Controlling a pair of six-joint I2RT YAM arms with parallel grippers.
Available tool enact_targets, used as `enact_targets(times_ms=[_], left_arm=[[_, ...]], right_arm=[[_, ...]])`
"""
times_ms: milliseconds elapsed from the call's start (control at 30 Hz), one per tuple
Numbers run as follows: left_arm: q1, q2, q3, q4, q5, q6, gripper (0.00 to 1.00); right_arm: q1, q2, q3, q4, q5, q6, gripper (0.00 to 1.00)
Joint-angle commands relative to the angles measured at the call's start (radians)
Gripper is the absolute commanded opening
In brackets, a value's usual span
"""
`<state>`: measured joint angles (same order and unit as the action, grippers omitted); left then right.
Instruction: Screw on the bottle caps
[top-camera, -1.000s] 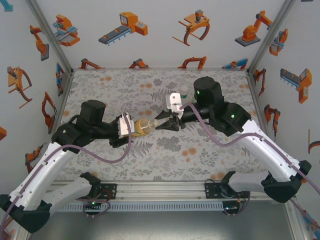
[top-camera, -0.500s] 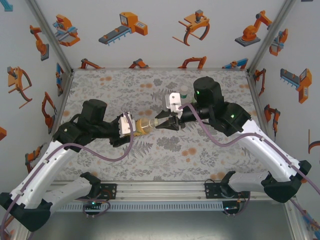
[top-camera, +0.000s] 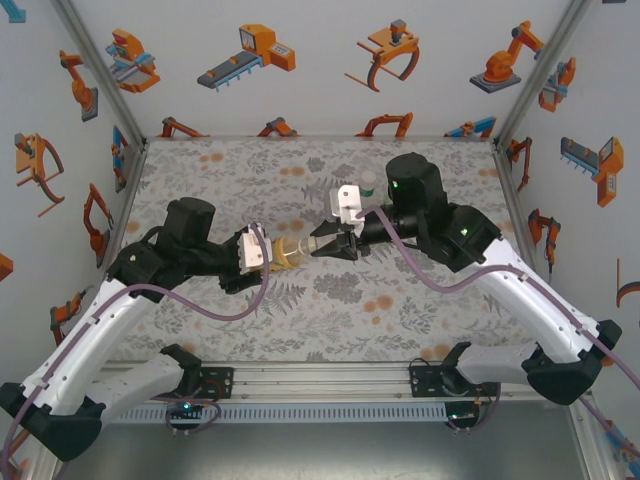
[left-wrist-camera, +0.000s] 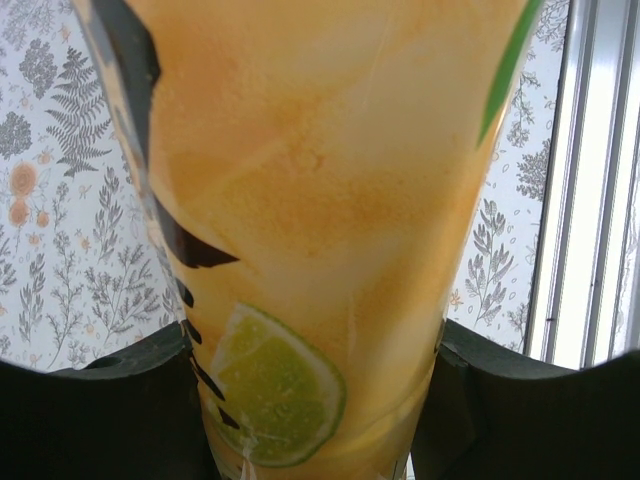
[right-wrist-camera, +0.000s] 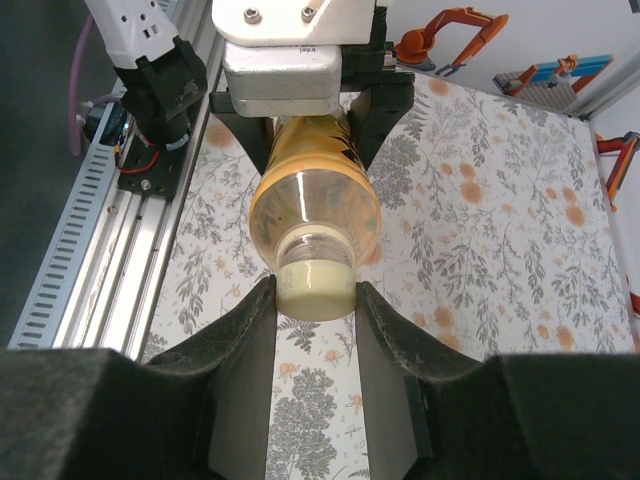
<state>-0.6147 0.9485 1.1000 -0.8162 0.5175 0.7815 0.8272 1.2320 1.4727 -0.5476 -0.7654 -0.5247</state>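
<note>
– Top external: above the floral tabletop, the left end effector clamps the yellow-orange juice bottle level, neck toward the right end effector.
– Right wrist shows more: the pale yellow cap on that neck, the right end effector clamped on it.

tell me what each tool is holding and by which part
Left tool holds the yellow-orange juice bottle by its body. Right tool pinches the pale yellow cap on that bottle's neck, a finger on each side.
</note>
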Motion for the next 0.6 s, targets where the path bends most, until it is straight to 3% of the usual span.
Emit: enact_targets(times_ms=[0,567], left_arm=[[-0.004,0.006,0.036,-0.02,0.02,0.025,0.03],[-0.01,0.019,0.054,-0.032,0.026,0.022,0.03]], right_arm=[[0.001,0.011,0.046,-0.004,-0.014,-0.02,0.0],[0.048,0.073,0.141,-0.184,0.06,-0.093,0.0]])
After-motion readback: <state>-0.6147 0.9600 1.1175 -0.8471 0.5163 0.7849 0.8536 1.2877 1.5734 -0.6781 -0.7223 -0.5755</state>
